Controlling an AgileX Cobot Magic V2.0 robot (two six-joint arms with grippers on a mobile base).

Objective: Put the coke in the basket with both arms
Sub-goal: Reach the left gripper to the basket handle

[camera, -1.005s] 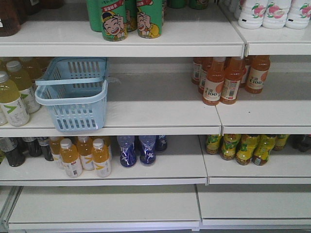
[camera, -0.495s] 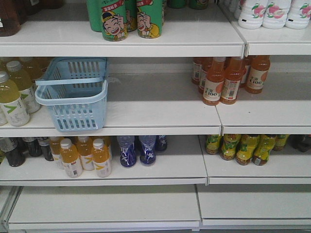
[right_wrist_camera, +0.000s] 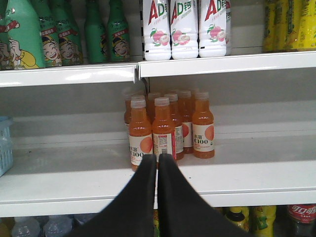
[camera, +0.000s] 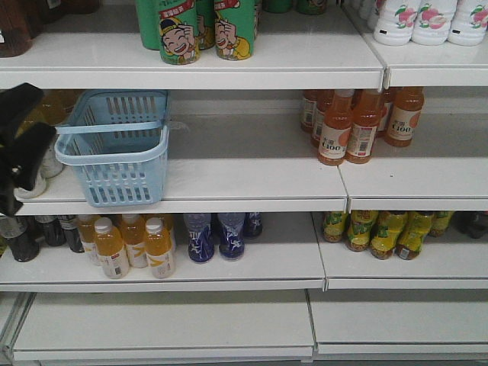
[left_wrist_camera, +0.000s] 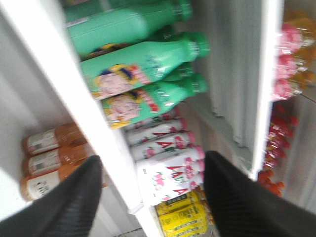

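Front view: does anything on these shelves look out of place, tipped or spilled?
Only the pale blue basket is unusual: it stands upright on the middle shelf, a place for drinks, with its handle folded across the rim. The orange bottles on that shelf stand upright, and nothing is spilled.

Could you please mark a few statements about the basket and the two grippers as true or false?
1. The basket and the orange bottles stand at the same height. True.
2. The right gripper is open wide. False: its fingers are pressed together.
3. The left gripper is open. True.
4. The green bottles stand lower than the basket. False: they stand on the shelf above it.
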